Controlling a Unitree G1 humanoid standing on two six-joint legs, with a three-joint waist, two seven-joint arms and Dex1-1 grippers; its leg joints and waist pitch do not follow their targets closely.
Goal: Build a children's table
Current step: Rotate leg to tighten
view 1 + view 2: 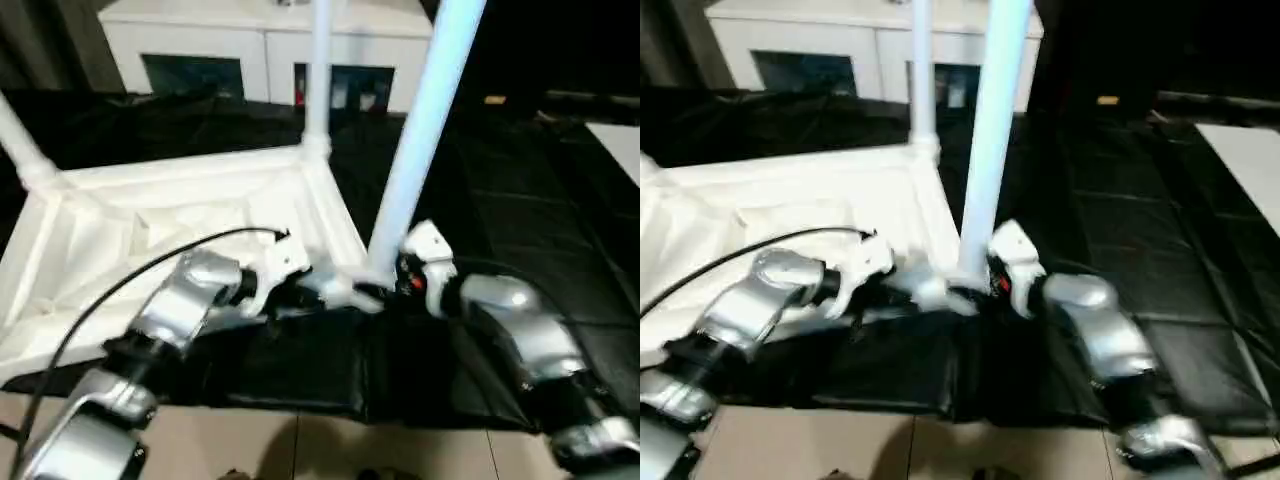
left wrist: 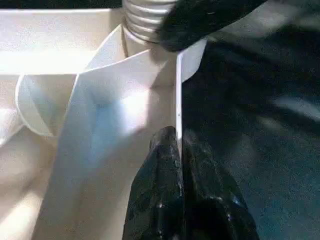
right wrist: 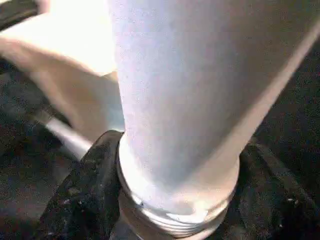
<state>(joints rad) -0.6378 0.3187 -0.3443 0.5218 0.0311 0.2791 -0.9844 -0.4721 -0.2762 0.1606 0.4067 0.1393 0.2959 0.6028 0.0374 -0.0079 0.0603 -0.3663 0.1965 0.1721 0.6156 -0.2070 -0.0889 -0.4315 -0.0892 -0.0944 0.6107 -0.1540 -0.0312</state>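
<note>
— Start at the left. What do the head views give you?

— The tabletop lies ribbed side up on a black mat on the floor. A leg rises from its far left corner and another leg from the far right corner. At the near right corner a third leg leans up and to the right. A black cable arcs over the left forearm, across the tabletop.

— And the pincers?

— Both meet at that near right corner. The left wrist view adds what the head views hide: the left pincer is closed on the tabletop's thin edge wall, a finger on each side. Past it sits the threaded end of the third leg at the corner socket.

— The right one?

— The right pincer, in its own wrist view, has a black finger on either side of the third leg's base, clamped just above the threads.

— Anything behind?

— A white cabinet with dark glass doors, beyond the mat's far edge. Tan floor tiles run along the near edge.
</note>
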